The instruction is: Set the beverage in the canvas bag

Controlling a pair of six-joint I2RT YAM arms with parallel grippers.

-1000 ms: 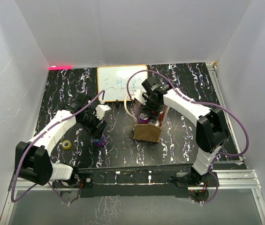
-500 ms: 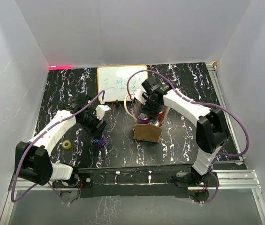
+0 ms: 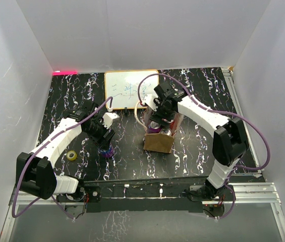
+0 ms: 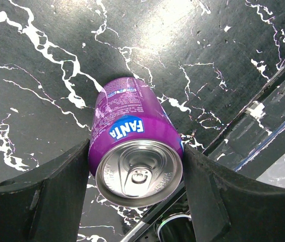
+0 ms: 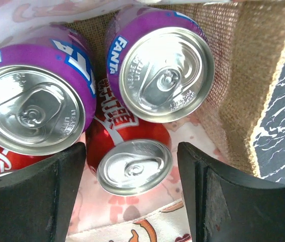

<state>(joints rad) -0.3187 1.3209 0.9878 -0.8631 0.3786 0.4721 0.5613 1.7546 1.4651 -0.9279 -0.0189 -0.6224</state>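
Note:
A purple Fanta can point(image 3: 107, 150) stands on the black marbled table, left of the canvas bag point(image 3: 158, 143). My left gripper point(image 3: 103, 137) is down over it; in the left wrist view both fingers press the sides of the can point(image 4: 132, 141), so the left gripper point(image 4: 136, 189) is shut on it. My right gripper point(image 3: 162, 120) hovers open over the bag's mouth. In the right wrist view two purple Fanta cans point(image 5: 160, 70) and a red cola can point(image 5: 124, 123) stand inside the burlap wall point(image 5: 243, 75). The right gripper point(image 5: 130, 169) straddles the red can with gaps on both sides.
A yellow-framed whiteboard point(image 3: 130, 89) lies at the back, just behind the bag. A yellow tape roll point(image 3: 72, 155) lies left of the can. A metal rail point(image 3: 172, 189) runs along the near table edge. White walls enclose the table.
The right gripper has shifted slightly right and back over the bag. The left gripper stays on the purple can, which has not moved.

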